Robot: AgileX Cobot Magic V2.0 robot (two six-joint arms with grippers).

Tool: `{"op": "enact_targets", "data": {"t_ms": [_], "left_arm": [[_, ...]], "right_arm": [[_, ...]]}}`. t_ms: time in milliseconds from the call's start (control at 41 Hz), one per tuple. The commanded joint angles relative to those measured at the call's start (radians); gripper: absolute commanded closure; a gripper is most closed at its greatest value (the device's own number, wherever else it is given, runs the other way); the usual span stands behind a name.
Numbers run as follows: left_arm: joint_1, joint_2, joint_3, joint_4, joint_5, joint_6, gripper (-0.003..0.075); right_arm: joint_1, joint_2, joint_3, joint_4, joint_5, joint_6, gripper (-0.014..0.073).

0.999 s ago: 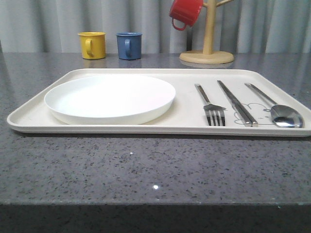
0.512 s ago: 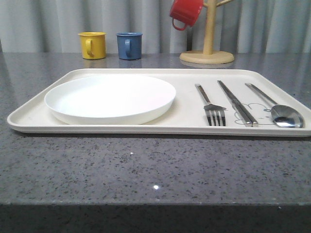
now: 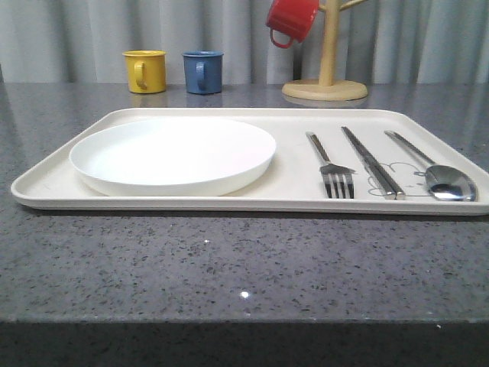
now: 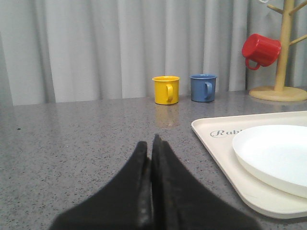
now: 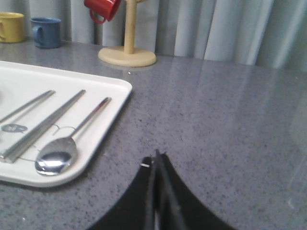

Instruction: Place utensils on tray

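Nothing on tray moved; both pincers point(image 4: 152, 143) point(image 5: 156, 158) closed, empty; tray point(image 3: 191, 202) print half hidden under flat piece point(image 3: 373, 163).

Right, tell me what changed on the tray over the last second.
Nothing visibly changed. The plate, fork, flat metal piece and spoon lie on the tray exactly as before, and the mugs behind it have not moved.

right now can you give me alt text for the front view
A cream tray on a grey table holds a white plate at left and a fork, flat metal piece and spoon at right.
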Motion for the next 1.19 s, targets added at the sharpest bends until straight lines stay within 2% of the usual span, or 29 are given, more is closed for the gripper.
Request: {"op": "enact_targets", "data": {"t_ms": [0, 463, 682, 1170], "left_arm": [[0.000, -0.022, 0.019, -0.009, -0.085, -0.001, 0.0740], [0.000, -0.020, 0.019, -0.009, -0.085, -0.001, 0.0740], [0.000, -0.020, 0.019, -0.009, -0.085, -0.001, 0.0740], [0.000, -0.020, 0.019, -0.009, -0.085, -0.001, 0.0740]], "right_arm": [[-0.014, -0.017, 0.050, -0.002, -0.184, -0.008, 0.0708], [-0.014, -0.018, 0.071, -0.002, -0.190, -0.005, 0.0708], [-0.014, -0.018, 0.071, -0.003, -0.200, 0.074, 0.0708], [-0.042, -0.018, 0.071, -0.008, -0.219, 0.077, 0.0708]]}}
